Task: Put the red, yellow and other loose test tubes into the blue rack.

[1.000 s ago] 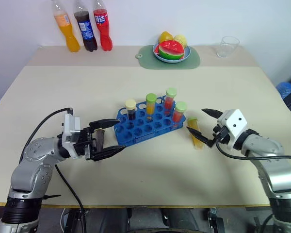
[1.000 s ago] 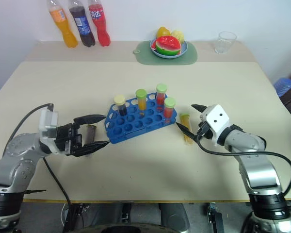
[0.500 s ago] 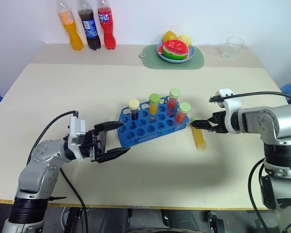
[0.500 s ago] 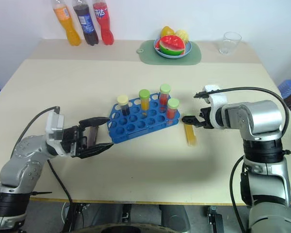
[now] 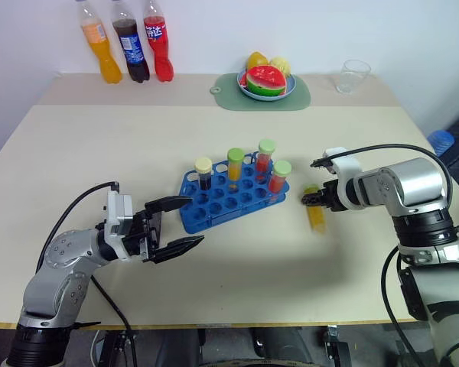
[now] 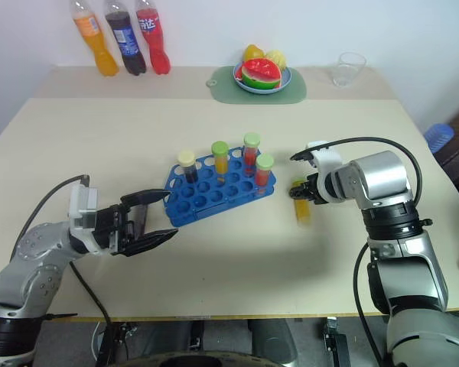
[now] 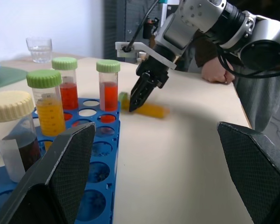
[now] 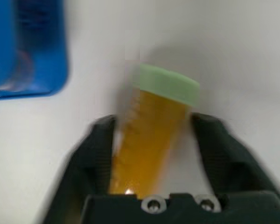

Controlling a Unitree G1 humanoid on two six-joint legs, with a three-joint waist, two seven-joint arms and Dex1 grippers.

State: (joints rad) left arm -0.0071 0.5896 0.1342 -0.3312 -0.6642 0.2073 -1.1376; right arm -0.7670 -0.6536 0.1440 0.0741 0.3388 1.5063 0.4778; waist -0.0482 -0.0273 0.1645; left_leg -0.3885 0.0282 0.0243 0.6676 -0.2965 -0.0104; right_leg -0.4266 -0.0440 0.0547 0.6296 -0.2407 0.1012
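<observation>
Your yellow test tube, green cap and all, lies on its side on the table between the two fingers of the right gripper. The jaws stand either side of it with a gap showing on the one side, so you cannot tell whether they pinch it yet. Just beyond that claw, toward the robot's left, you have the blue rack, with four capped tubes standing upright in its far rows: one cream-capped and dark, one green-capped and orange, two green-capped and red. On the rack's other side the left gripper hovers with its fingers spread wide, holding nothing, pointing at the rack's near corner.
</observation>
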